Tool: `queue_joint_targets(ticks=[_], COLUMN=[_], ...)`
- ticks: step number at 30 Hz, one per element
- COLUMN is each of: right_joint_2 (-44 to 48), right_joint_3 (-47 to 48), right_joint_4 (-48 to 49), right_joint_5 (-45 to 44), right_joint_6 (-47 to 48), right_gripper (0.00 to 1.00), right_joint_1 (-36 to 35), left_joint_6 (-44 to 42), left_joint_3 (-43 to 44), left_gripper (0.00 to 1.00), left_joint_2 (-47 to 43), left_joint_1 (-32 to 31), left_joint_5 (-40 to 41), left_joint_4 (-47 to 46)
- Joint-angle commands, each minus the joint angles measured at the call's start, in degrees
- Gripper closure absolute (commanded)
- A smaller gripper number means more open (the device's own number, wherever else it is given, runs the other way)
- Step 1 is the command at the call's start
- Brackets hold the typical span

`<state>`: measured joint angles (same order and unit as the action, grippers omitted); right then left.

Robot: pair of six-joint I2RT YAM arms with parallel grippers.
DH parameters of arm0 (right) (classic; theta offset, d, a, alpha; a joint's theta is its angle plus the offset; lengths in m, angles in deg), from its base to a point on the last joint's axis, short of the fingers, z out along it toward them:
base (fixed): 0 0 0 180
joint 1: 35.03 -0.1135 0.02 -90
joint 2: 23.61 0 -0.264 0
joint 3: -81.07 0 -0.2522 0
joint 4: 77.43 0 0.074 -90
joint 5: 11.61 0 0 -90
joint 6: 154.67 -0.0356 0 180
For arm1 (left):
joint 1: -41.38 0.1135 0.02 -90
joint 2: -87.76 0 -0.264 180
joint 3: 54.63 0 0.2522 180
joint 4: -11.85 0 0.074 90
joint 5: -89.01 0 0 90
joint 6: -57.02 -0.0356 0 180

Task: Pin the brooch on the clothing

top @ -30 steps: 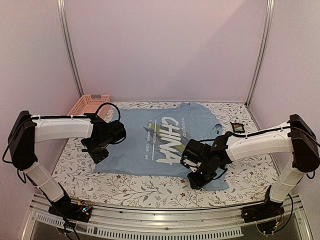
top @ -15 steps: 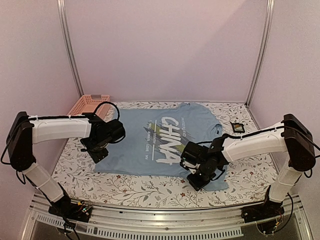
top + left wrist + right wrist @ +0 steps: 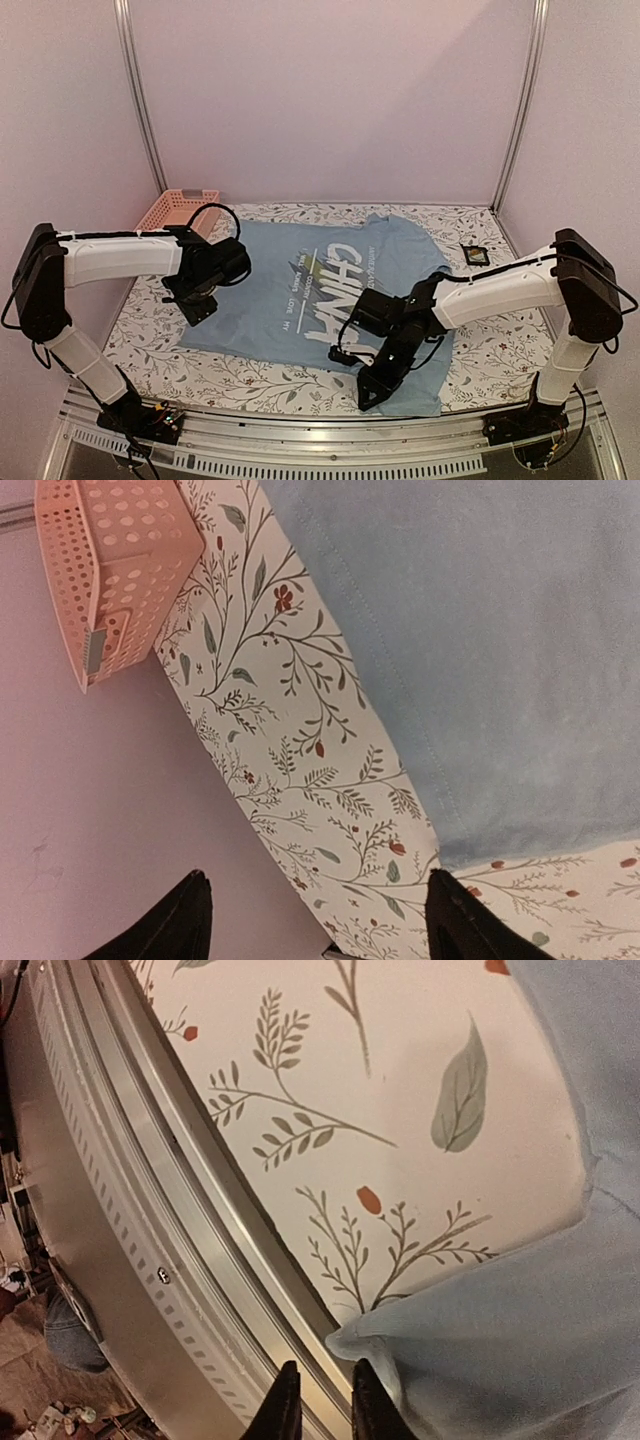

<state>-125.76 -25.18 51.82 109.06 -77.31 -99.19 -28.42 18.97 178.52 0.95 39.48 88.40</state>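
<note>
The clothing (image 3: 265,300), a light blue T-shirt with a white "CHINA" print (image 3: 335,288), lies on the floral tablecloth, skewed toward the near edge. My right gripper (image 3: 368,395) is at the shirt's near corner. In the right wrist view its fingers (image 3: 322,1410) are almost together, with the shirt's hem corner (image 3: 400,1335) bunched against one of them, over the table's metal rail. My left gripper (image 3: 198,308) is open and empty above the tablecloth, just left of the shirt's left hem (image 3: 500,630); it also shows in the left wrist view (image 3: 320,930). The brooch is in view at the back right.
A pink perforated basket (image 3: 178,208) stands at the back left and also shows in the left wrist view (image 3: 110,560). The small black square brooch (image 3: 474,255) lies at the back right. The metal rail (image 3: 150,1210) runs along the table's near edge.
My right gripper has moved toward the near edge and dragged the shirt's near corner with it, so the shirt has shifted and skewed. The left arm has hardly moved.
</note>
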Motion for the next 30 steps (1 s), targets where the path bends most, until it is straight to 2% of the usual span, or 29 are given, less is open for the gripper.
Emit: queue_joint_targets(ticks=[1, 5, 8, 10, 12, 13, 15, 17, 19, 24, 27, 30], right_joint_2=[0.07, 4.25, 8.22, 10.52, 12.32, 12.72, 13.09, 13.11, 12.66, 9.72, 8.77, 9.02], right_joint_3=[3.35, 7.79, 8.29, 6.78, 4.73, 3.55, 1.64, 0.18, -1.12, -6.03, -9.26, -11.96], right_joint_4=[-2.00, -1.67, 2.02, 3.25, 3.20, 3.09, 3.45, 4.22, 4.47, 4.84, 5.32, 5.50], right_joint_5=[3.10, 4.39, 3.25, -1.73, -9.03, -12.91, -17.58, -21.69, -24.59, -27.14, -28.55, -28.49], right_joint_6=[2.33, 3.06, 0.86, -2.66, -5.96, -7.43, -10.89, -11.51, -11.44, -11.25, -11.89, -12.56], right_gripper=[0.75, 0.66, 0.64, 0.63, 0.70, 0.76, 0.88, 0.93, 0.95, 0.97, 0.97, 0.97], right_joint_1=[-0.26, 1.83, 7.55, 13.18, 19.89, 23.36, 28.75, 31.14, 31.99, 33.06, 33.57, 34.97], left_joint_6=[-1.01, -3.32, -5.36, -6.31, -6.45, -5.83, -3.58, -1.05, 1.15, 7.16, 13.01, 22.17], left_joint_3=[-0.12, 2.32, 5.43, 6.03, 4.94, 4.40, 3.95, 3.74, 3.04, -3.02, -6.43, -11.71], left_gripper=[0.27, 0.27, 0.27, 0.28, 0.29, 0.30, 0.37, 0.47, 0.54, 0.56, 0.61, 0.60], left_joint_2=[-0.27, 0.55, 0.23, 0.11, 0.39, 0.90, 3.19, 6.08, 8.73, 10.60, 9.00, 4.59], left_joint_1=[0.61, 0.63, 0.77, 0.98, 2.05, 3.74, 6.50, 8.55, 9.34, 9.34, 8.88, 7.47], left_joint_5=[-1.10, -2.00, -7.81, -12.26, -15.26, -16.40, -17.70, -17.38, -15.58, -16.88, -20.15, -22.42], left_joint_4=[-1.26, -4.30, -11.82, -18.42, -25.88, -30.09, -33.72, -35.10, -35.21, -34.89, -34.49, -36.74])
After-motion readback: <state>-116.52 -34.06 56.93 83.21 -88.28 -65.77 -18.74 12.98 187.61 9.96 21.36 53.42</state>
